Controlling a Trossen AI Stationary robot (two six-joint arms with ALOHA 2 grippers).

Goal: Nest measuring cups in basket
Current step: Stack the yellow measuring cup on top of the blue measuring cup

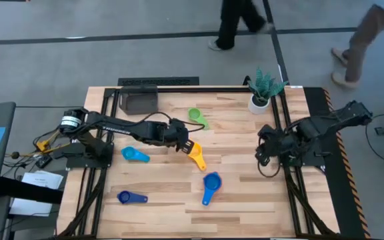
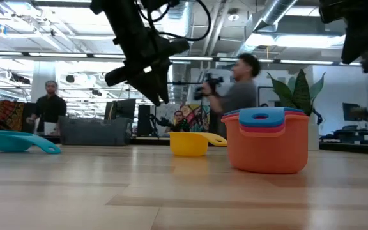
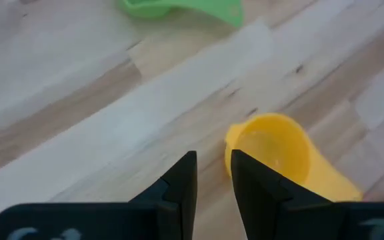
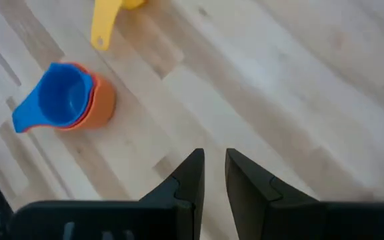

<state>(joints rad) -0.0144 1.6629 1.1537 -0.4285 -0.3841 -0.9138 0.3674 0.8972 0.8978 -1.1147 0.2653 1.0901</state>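
My left gripper (image 1: 187, 145) hangs slightly open above the table, right beside the yellow cup (image 1: 196, 157); the left wrist view shows its fingertips (image 3: 212, 177) next to the yellow cup's bowl (image 3: 272, 150), and the low view shows the gripper (image 2: 155, 94) raised clear of it. The blue cup sits nested in the red and orange cups (image 2: 267, 148), which stand on the table (image 1: 211, 181). The green cup (image 1: 195, 117), the light blue cup (image 1: 135, 155) and the dark blue cup (image 1: 131, 197) lie apart. The dark grey basket (image 1: 139, 100) stands at the far left. My right gripper (image 1: 264, 148) waits slightly open at the right.
A white pot with a green plant (image 1: 262, 92) stands at the far right corner. Black frame rails (image 1: 289, 180) run along the table's sides. Bare wood (image 1: 245, 200) lies between the cup stack and the right arm. People move in the room beyond the table.
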